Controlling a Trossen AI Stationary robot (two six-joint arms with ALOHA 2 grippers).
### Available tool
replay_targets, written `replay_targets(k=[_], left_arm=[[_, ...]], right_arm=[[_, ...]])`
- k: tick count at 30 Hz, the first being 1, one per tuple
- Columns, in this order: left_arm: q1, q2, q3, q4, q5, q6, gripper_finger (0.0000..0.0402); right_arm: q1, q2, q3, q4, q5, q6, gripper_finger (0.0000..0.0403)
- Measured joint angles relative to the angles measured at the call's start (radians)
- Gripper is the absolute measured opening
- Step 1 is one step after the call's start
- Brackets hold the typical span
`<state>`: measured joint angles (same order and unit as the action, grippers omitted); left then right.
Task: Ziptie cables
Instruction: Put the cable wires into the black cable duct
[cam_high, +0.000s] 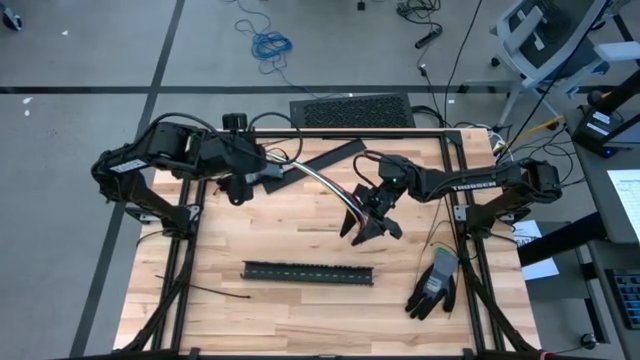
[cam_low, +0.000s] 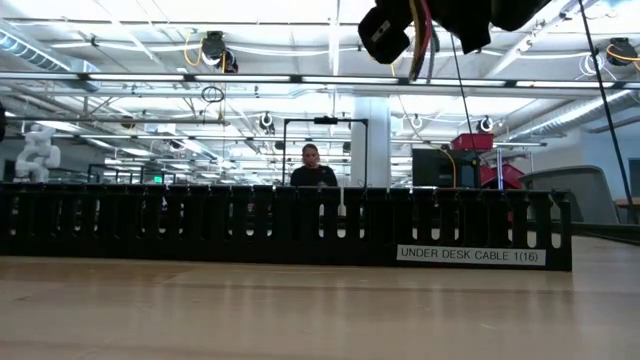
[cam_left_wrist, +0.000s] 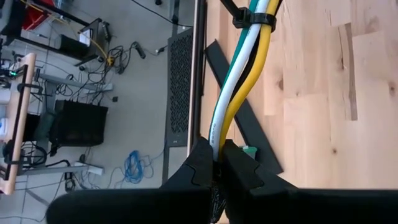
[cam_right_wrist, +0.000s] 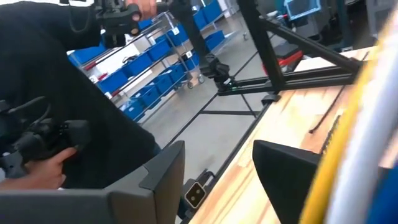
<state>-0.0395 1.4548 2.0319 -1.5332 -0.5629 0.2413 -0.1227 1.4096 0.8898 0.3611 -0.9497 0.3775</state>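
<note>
Between left gripper fingers, cables sit pinched.

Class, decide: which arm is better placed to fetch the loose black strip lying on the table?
Right, probably. The left pincer is shut on the cables, while the right pincer looks open. The strip lies below both.

Pale wood table, glossy plastic-coated cables

A grey floor with dark seams lies beyond the table; a blue cord coils there, an office chair farther right. Ceiling lights run overhead. Blue bins fill shelves.
</note>
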Motion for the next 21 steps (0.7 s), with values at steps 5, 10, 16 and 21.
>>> replay_targets(k=[5,10,16,21], left_arm=[[0.000,0.000,0.000,-0.024,-0.012,0.000,0.0012],[0.000,0.000,0.000,-0.037,-0.028,0.001,0.0012],[0.000,-0.014,0.000,-0.037,-0.040,0.001,0.0012],[0.000,-0.031,0.000,-0.037,-0.044,-0.064,0.0012]], right_arm=[[-0.009,0.000,0.000,-0.002,-0.049,-0.008,0.0122],[-0.009,0.000,0.000,-0.011,-0.051,-0.008,0.0046],[-0.010,0.000,0.000,-0.017,-0.073,-0.006,0.0007],[-0.010,0.000,0.000,-0.042,-0.075,-0.005,0.0001]])
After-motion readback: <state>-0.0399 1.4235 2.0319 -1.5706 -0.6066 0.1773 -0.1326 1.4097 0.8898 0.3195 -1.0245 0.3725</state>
